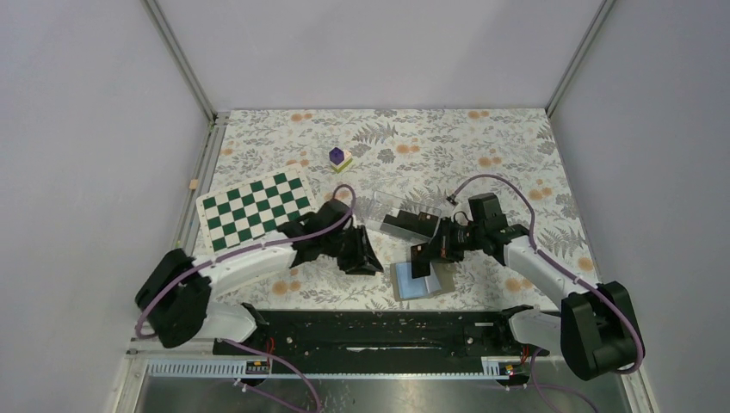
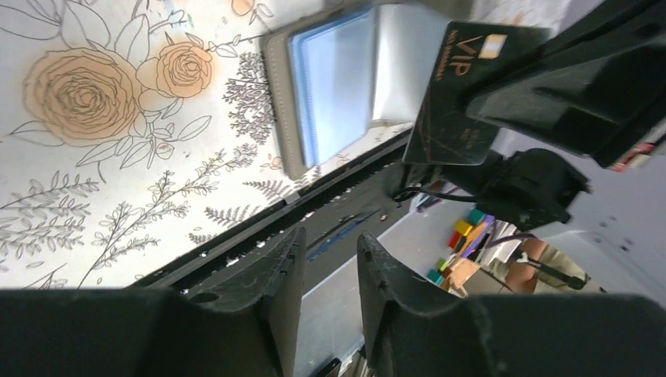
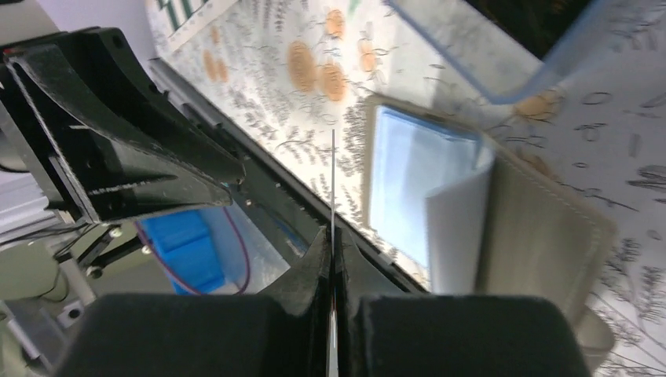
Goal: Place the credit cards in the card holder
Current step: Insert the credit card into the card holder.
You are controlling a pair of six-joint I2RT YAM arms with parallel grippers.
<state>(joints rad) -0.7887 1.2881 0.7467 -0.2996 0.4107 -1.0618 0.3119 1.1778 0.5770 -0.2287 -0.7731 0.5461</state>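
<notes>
The card holder (image 1: 418,280) lies open near the table's front edge, pale blue inside; it also shows in the left wrist view (image 2: 338,78) and the right wrist view (image 3: 542,236). My right gripper (image 1: 433,249) is shut on a black credit card (image 1: 420,258) and holds it on edge just above the holder. The card has a gold spot and "VIP" lettering in the left wrist view (image 2: 463,94) and is edge-on in the right wrist view (image 3: 333,181), between the right gripper's (image 3: 333,245) jaws. My left gripper (image 1: 366,256), (image 2: 330,251) is open and empty, just left of the holder. More black cards (image 1: 411,226) lie in the clear box.
A clear plastic box (image 1: 398,212) sits behind the holder, its corner in the right wrist view (image 3: 503,71). A green-and-white checkerboard (image 1: 254,209) lies at the left. A purple cube (image 1: 337,156) stands farther back. The black base rail (image 1: 387,327) runs along the near edge.
</notes>
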